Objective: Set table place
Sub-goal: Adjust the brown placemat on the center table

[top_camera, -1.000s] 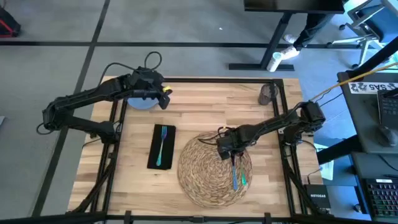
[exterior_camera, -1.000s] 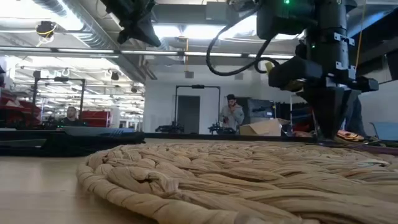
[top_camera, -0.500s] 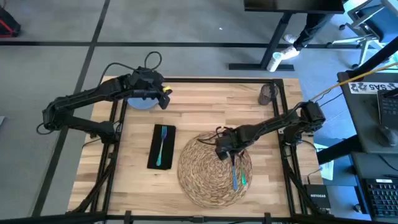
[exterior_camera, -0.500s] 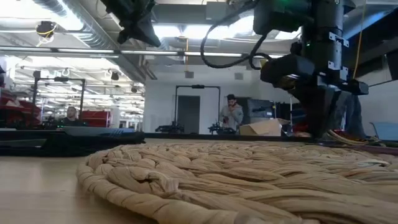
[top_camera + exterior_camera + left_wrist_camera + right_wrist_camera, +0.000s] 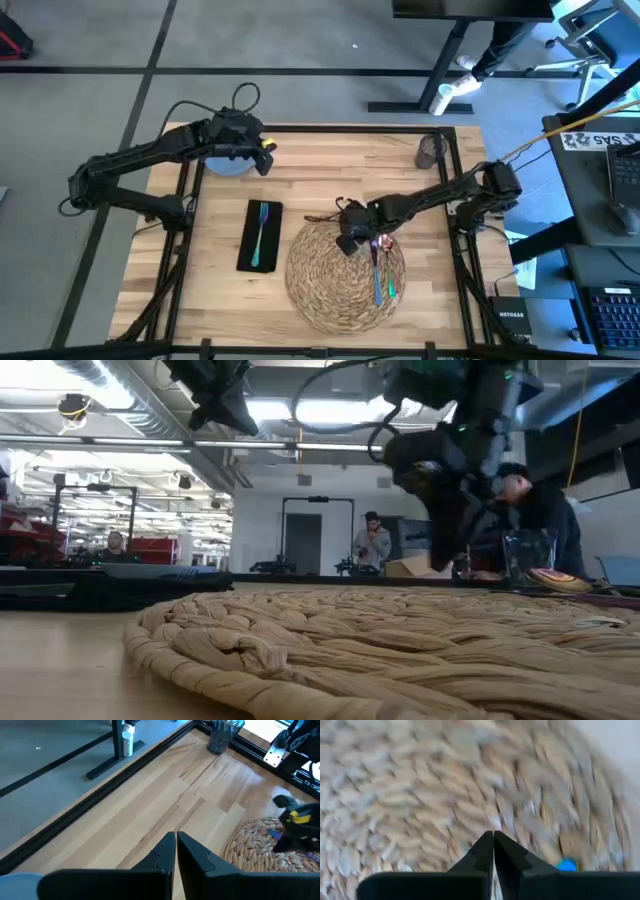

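The round woven placemat [image 5: 320, 285] lies on the table [image 5: 330, 170] at the near middle. Colourful-handled cutlery [image 5: 381, 278] lies on its right half. My right gripper [image 5: 347, 240] is shut with nothing between its fingers. It hovers over the placemat's far part [image 5: 420, 795], left of the cutlery. The black napkin [image 5: 245, 250] lies left of the placemat, and the teal fork [image 5: 262, 235] rests on it. My left gripper [image 5: 263, 156] is shut and raised at the far left, beside the pale blue plate [image 5: 222, 165]. The grey cup [image 5: 431, 150] stands at the far right.
Black frame rails [image 5: 190, 200] run along the table's edges and across its left and right parts. Bare wood lies between the plate and the cup [image 5: 222, 735]. In the low view, people [image 5: 372, 545] stand in the room behind the table.
My right gripper has moved toward the table's left edge over the placemat, away from the cutlery, and has tipped sideways. It stays shut. The cutlery lies where it was.
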You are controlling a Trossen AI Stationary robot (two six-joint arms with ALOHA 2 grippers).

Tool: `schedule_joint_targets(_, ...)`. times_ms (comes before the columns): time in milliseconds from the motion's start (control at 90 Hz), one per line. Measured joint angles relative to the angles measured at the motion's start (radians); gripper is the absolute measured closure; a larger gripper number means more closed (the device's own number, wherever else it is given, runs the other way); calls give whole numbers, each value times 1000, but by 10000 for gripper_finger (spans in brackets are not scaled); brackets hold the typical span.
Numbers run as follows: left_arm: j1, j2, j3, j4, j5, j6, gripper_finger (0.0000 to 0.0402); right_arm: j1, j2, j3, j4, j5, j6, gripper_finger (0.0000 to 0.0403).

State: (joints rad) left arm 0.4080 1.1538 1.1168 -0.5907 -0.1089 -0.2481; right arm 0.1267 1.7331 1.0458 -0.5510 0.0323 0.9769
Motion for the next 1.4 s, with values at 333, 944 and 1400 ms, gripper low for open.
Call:
schedule_joint_targets(333, 0, 0, 0, -5, 0, -12, 402, -30, 94, 6, 37, -52, -110, 403)
schedule_joint_targets(944, -2, 0, 0, -5, 0, -37, 402, -197, 115, 2, 47, -19, -205, 403)
schedule_joint_targets(1400, -2, 0, 0, -5, 0, -37, 402, -245, 117, 1, 87, -8, -251, 403)
